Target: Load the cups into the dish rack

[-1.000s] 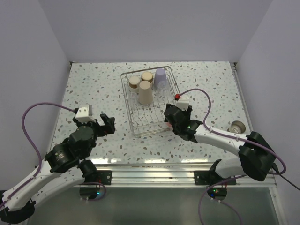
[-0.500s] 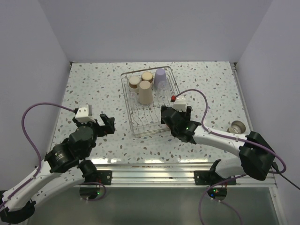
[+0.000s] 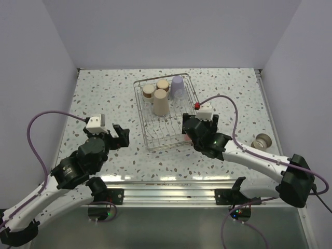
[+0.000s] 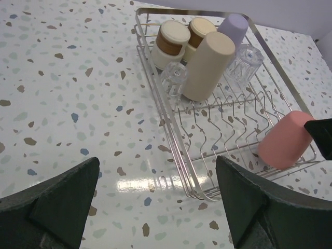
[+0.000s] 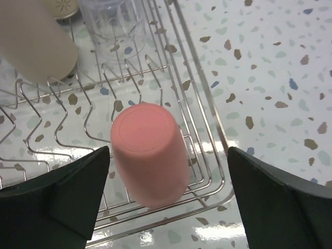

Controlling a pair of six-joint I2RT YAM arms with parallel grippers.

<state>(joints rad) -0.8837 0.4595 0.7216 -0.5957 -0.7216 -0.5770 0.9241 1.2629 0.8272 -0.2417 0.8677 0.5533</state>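
The salmon-pink cup (image 5: 150,158) lay tilted, base up, on the wire tines in the near right corner of the dish rack (image 3: 140,111), which I took as a resting place where the tines could prop it. The right gripper (image 3: 188,129) hung over that corner with its fingers wide apart, one on each side of the cup and neither touching it, so I judged the cup delivered. In the rack's far half the beige tumbler (image 3: 161,102), two cream cups with tan bases (image 3: 149,91), the lavender cup (image 3: 178,85) and two clear glass cups (image 4: 174,80) stood mouth down, presumably to drain. One more tan-based cup (image 3: 262,140) lay well to the right of the rack, awaiting loading. The left gripper (image 3: 119,136) waited left of the rack, fingers spread and empty. I could read no label or writing anywhere.
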